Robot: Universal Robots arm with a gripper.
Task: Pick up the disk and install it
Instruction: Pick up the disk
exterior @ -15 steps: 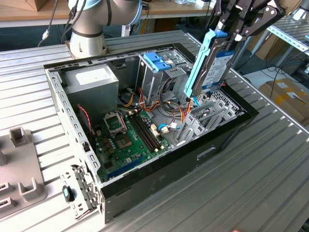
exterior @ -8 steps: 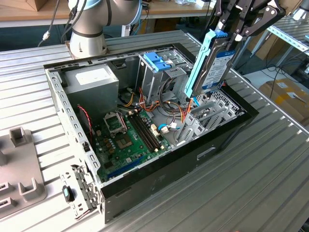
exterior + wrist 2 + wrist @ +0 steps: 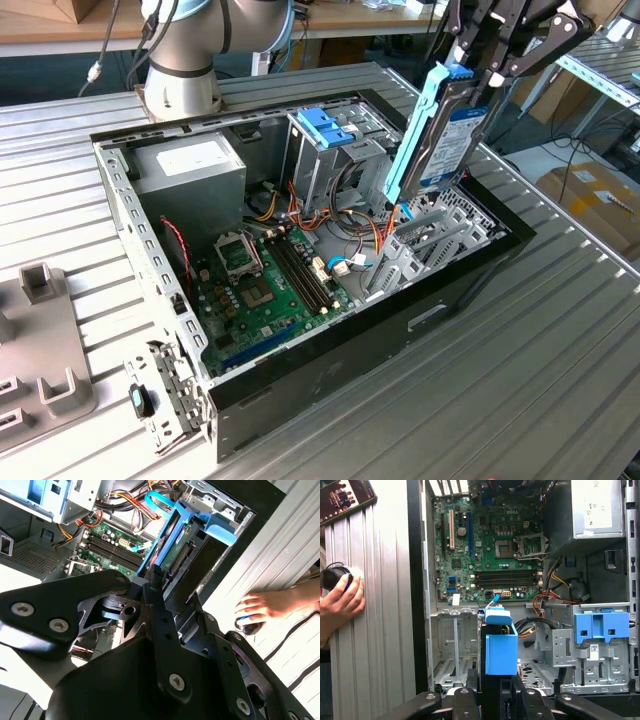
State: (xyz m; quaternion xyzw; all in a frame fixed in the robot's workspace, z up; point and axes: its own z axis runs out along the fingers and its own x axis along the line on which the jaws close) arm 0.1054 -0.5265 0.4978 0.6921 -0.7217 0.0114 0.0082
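Hanging from the gripper [image 3: 480, 75], one disk [image 3: 455, 140] stands on edge, its long axis nearly upright and a little tilted, with the lower end pointing down into the one open computer case [image 3: 330, 370] directly below the gripper. The gripper is closed narrowly on the disk's upper end. One person's hand [image 3: 262, 607] rests on the table outside the case, well apart from the gripper.

Black screw-studded claw [image 3: 167, 587], grey arm [image 3: 185, 50]
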